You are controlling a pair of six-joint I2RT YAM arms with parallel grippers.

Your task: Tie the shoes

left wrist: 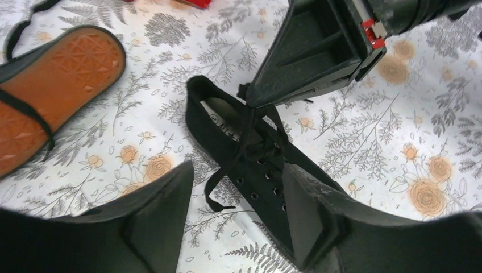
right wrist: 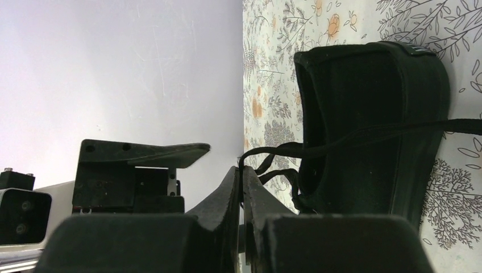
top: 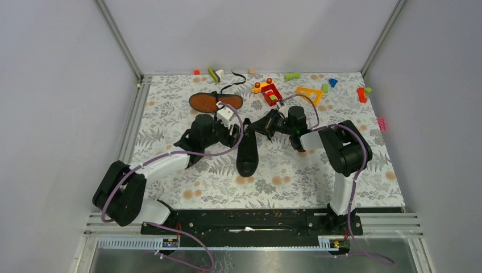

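One black shoe (top: 247, 152) lies on the floral table, its heel toward the back. In the left wrist view this shoe (left wrist: 256, 165) shows its eyelets, and a loose lace end (left wrist: 219, 190) trails off its side. My right gripper (right wrist: 240, 169) is shut on a thin black lace (right wrist: 364, 135) that hangs slack from the lacing at the front of the shoe's opening. My left gripper (left wrist: 239, 169) is open just to the left of the shoe, gripping nothing. The second shoe (top: 216, 102) lies sole-up behind the left gripper (top: 233, 135), its orange sole (left wrist: 51, 79) showing.
Small colourful toy blocks (top: 268, 91) are scattered along the back of the table (top: 318, 182), with more at the far right (top: 361, 94). Grey walls close in the back and both sides. The two grippers are close together by the shoe.
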